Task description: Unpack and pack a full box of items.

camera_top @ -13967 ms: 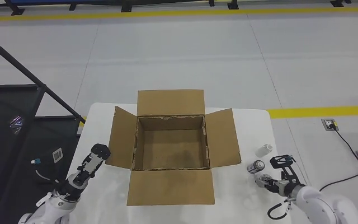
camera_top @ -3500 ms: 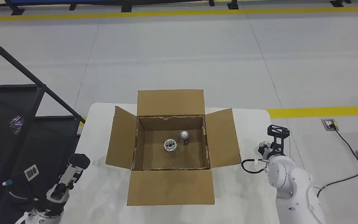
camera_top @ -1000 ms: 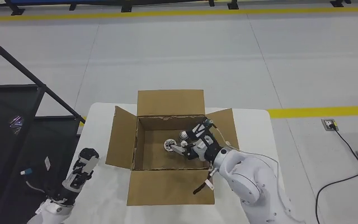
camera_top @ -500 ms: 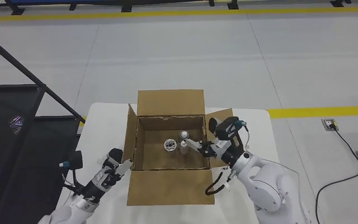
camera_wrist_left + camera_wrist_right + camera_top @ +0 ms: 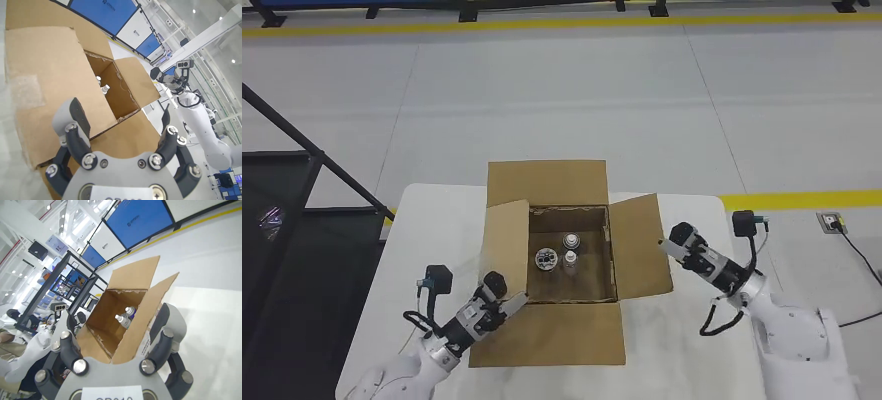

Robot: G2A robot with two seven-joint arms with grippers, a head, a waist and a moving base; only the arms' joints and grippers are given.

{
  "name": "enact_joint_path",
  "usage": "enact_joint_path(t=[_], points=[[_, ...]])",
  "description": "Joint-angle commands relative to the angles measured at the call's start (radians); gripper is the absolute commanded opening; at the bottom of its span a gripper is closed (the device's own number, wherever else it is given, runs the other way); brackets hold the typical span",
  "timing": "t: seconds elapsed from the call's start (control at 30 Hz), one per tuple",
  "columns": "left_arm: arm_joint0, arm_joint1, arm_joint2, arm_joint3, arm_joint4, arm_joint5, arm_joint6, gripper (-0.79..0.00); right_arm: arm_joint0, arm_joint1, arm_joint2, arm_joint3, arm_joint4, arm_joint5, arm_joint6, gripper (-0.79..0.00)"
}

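- The cardboard box (image 5: 547,335) is seen on the white table (image 5: 432,230), with three small containers (image 5: 570,258) counted inside from above
- Two are made out in the right wrist view, where the right gripper (image 5: 117,312) is spread around the right flap (image 5: 151,306) edge
- The left gripper (image 5: 121,108) is held apart beside the raised left flap (image 5: 47,66)

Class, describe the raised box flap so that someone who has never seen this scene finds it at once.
On the white table stands an open cardboard box. Its flap beside the left pincer is the one. The other three flaps spread outward; this one tilts up over the opening.
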Motion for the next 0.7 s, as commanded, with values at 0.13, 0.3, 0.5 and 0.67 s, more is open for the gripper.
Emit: enact_joint_path(t=[0.13,0.3,0.5,0.67], points=[[-0.029,-0.002,0.027,0.033,0.014,0.022,0.004,0.0,0.138,0.016,-0.069,0.154,0.161,-0.04,0.225,0.0],[-0.042,-0.002,0.034,0.046,0.011,0.033,0.011,0.0,0.179,0.03,-0.16,0.122,0.265,-0.111,0.237,0.0],[-0.049,-0.001,0.035,0.061,0.004,0.034,0.013,0.0,0.272,0.046,-0.327,0.132,0.26,-0.088,0.259,0.0],[-0.049,0.0,0.031,0.068,-0.006,0.032,0.016,0.0,0.395,0.03,-0.481,0.253,0.215,-0.06,0.272,0.0]])
